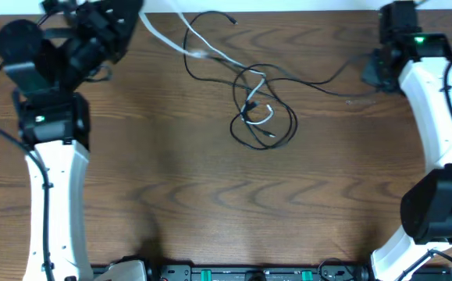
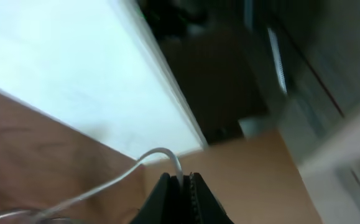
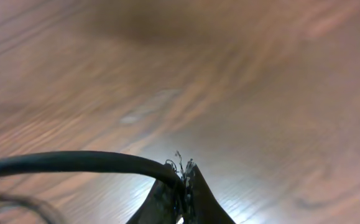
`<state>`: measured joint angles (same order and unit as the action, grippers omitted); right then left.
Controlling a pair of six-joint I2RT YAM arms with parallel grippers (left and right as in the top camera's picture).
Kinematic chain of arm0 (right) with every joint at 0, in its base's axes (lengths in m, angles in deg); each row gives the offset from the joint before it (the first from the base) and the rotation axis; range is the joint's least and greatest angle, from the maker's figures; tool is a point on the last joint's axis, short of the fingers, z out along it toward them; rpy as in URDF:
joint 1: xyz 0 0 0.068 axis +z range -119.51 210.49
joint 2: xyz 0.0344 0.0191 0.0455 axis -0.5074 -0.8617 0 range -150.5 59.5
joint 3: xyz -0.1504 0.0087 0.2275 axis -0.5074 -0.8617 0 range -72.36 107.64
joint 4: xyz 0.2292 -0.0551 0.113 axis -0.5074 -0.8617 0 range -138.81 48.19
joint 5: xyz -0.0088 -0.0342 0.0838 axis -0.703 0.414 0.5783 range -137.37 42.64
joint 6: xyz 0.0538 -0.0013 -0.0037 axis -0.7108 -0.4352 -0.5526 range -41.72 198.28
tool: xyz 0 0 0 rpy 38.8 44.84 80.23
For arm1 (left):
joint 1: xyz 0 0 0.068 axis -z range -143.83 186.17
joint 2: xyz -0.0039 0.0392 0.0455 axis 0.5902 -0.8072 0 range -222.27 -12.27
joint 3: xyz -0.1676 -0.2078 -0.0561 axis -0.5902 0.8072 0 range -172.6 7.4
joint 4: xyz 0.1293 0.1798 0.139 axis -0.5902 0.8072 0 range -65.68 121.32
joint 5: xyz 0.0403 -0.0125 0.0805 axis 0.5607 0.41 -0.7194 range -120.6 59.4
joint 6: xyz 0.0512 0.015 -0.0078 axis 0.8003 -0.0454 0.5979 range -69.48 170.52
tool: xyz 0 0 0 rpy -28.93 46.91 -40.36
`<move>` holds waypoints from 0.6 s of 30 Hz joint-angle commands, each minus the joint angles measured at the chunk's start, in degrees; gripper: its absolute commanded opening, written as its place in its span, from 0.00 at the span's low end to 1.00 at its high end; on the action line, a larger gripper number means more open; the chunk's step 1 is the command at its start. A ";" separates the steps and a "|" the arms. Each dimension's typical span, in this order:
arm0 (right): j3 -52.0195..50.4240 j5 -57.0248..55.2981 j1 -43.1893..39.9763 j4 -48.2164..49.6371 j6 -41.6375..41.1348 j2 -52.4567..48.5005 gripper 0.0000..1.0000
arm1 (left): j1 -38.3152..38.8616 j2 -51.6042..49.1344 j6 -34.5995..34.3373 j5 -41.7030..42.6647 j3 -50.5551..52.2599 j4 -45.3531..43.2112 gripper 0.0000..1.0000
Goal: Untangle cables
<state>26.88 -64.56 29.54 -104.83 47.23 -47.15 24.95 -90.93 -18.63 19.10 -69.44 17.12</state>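
A tangle of thin black cables (image 1: 263, 117) lies at the table's back middle, with a white cable (image 1: 210, 53) running through it toward the far left. My left gripper (image 1: 136, 17) is at the back left edge, shut on the white cable (image 2: 167, 155), which loops away from its jaws (image 2: 181, 180). My right gripper (image 1: 372, 72) is at the back right, shut on a black cable (image 3: 74, 162) that stretches left from its jaws (image 3: 183, 171) to the tangle. One black cable end (image 1: 232, 20) reaches toward the back edge.
The wooden table (image 1: 210, 203) spreads in front of the tangle. A white wall or panel (image 2: 61, 68) stands behind the back edge. Equipment (image 1: 241, 273) lines the front edge.
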 commanded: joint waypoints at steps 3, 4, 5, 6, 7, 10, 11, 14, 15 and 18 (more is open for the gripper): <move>0.22 -1.49 -7.39 -0.94 -2.36 2.08 0.01 | -6.95 0.09 1.64 -1.53 -0.66 5.95 0.08; 0.22 -0.39 -8.68 -1.01 -2.08 2.08 0.01 | -8.07 0.09 1.64 -1.53 -0.66 7.30 0.07; 0.22 -0.17 -9.64 -1.14 -2.12 2.08 0.01 | -9.29 0.09 1.68 -1.55 -0.66 8.63 0.07; 0.22 -0.22 -10.49 -1.27 -2.10 2.08 0.01 | -10.32 0.09 2.23 -1.64 -0.66 9.84 0.08; 0.22 -0.22 -11.23 -1.29 -2.12 2.08 0.01 | -11.32 0.09 3.15 -2.14 -0.66 11.19 0.08; 0.22 0.87 -12.96 -1.36 -2.10 2.08 0.01 | -13.94 0.09 6.45 -3.43 -0.66 16.59 0.08; 0.22 1.05 -13.29 -1.36 -2.10 2.08 0.01 | -14.60 0.09 7.54 -4.20 -0.66 19.08 0.07; 0.22 5.66 -13.62 -1.05 -0.85 2.08 0.06 | -15.08 0.04 10.03 -4.37 -0.63 25.16 0.08; 0.22 8.37 -13.57 -0.68 1.09 2.08 0.15 | -14.58 0.04 11.52 -4.07 -0.63 26.05 0.07; 0.22 16.15 -12.90 0.42 7.58 2.08 0.54 | -12.26 0.04 15.15 -3.45 -0.63 26.45 0.08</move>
<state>26.88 -56.93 16.10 -104.77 48.94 -47.15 10.90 -90.95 -9.27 15.29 -69.46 43.55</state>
